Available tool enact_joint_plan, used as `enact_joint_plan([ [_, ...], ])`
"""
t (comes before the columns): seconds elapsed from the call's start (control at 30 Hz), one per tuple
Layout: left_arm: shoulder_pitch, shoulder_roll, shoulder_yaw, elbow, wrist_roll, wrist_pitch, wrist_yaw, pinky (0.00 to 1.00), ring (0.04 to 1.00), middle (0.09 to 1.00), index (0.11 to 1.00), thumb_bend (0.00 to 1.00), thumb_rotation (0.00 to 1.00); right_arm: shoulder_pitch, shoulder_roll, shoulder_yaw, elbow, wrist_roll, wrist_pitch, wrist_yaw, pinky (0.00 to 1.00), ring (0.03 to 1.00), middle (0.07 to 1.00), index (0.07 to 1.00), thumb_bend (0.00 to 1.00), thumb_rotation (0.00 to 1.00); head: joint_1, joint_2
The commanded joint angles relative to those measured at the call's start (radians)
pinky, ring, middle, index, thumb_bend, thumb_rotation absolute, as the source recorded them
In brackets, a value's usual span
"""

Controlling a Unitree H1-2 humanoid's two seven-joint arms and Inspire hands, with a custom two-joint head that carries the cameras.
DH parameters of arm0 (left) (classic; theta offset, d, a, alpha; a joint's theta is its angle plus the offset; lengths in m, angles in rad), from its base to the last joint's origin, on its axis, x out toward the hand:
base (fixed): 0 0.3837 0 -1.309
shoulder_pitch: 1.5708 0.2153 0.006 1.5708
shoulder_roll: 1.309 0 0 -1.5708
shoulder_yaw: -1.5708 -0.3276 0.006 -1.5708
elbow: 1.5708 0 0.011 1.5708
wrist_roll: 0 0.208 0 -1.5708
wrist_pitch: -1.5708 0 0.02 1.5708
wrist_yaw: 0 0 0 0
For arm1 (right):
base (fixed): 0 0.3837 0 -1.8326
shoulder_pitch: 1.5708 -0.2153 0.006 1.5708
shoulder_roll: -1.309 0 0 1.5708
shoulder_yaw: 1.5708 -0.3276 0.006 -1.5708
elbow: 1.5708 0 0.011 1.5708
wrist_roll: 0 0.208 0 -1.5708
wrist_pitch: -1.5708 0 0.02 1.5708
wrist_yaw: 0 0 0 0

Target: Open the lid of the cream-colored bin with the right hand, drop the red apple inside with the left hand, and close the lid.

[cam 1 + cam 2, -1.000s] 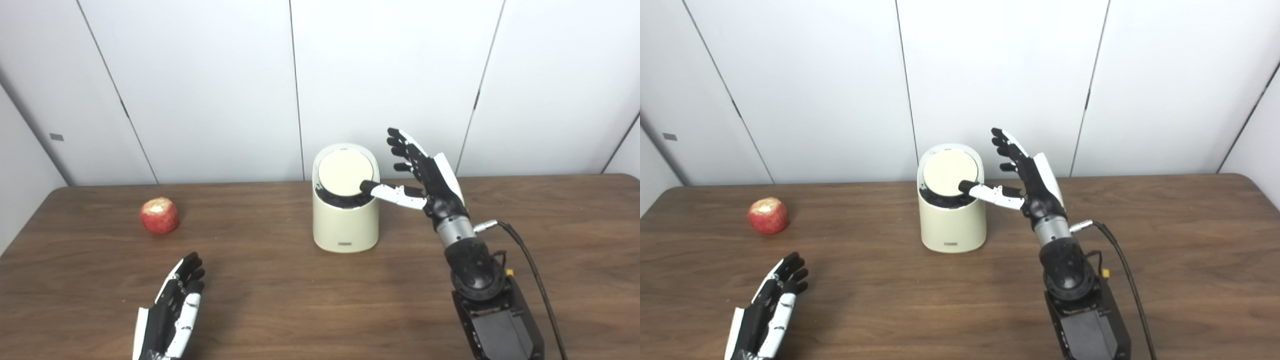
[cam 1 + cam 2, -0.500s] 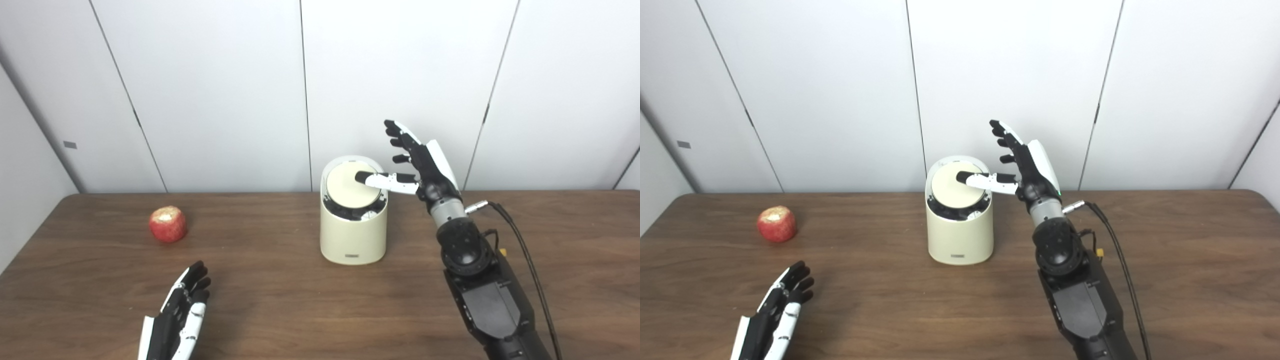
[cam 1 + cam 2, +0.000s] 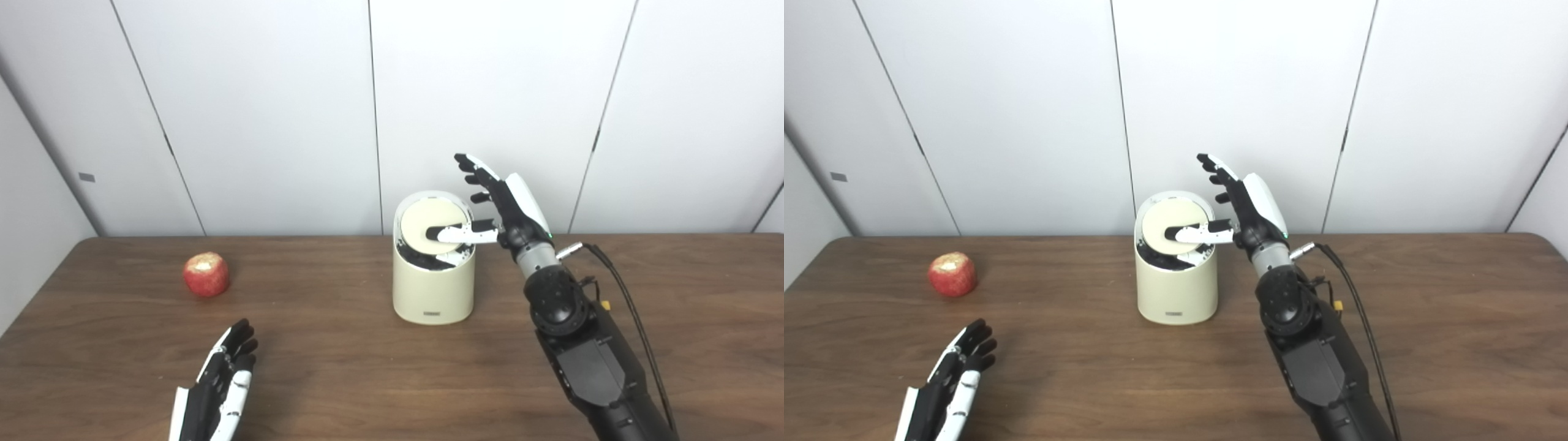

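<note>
The cream-colored bin (image 3: 433, 288) stands mid-table near the back. Its round lid (image 3: 430, 222) is shut, with a dark rim below its front edge. My right hand (image 3: 499, 202) is open beside the bin's upper right, fingers spread upward, and its thumb (image 3: 456, 233) lies across the lid's front. The red apple (image 3: 206, 274) rests on the table at the left, apart from both hands. My left hand (image 3: 223, 380) is held open above the table near the front left edge, holding nothing.
A black cable (image 3: 625, 294) runs from the right wrist down the right side of the brown table (image 3: 343, 355). White wall panels stand close behind the bin.
The camera shifted between the earliest frames and now. My right hand has moved left toward the bin, and its thumb slid further over the lid. The left hand and apple stayed put.
</note>
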Motion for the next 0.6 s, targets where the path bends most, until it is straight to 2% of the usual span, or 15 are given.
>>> enact_joint_plan([
  [0.0,0.052,-0.032,-0.016,0.074,-0.006,-0.016,0.006,0.86,0.871,0.889,0.904,0.43,0.68,-0.066,-0.008,0.005,-0.016,-0.008,-0.051,-0.013,0.76,0.858,0.893,0.888,0.91,0.23,0.001,0.001],
  [0.37,0.049,-0.032,-0.014,0.077,0.000,-0.019,0.011,0.86,0.869,0.887,0.898,0.43,0.67,-0.079,-0.036,0.055,-0.003,-0.075,-0.064,-0.001,0.80,0.871,0.887,0.892,0.95,0.21,0.005,0.009],
  [0.47,0.050,-0.030,-0.014,0.078,-0.001,-0.020,0.008,0.86,0.870,0.891,0.902,0.44,0.68,-0.080,-0.057,0.094,-0.011,-0.145,-0.051,0.000,0.80,0.874,0.885,0.898,0.93,0.25,0.004,0.012],
  [0.57,0.051,-0.031,-0.013,0.074,-0.011,-0.015,0.006,0.85,0.870,0.889,0.902,0.45,0.67,-0.086,-0.082,0.136,-0.012,-0.208,-0.053,-0.001,0.81,0.883,0.887,0.900,0.92,0.25,0.004,0.016],
])
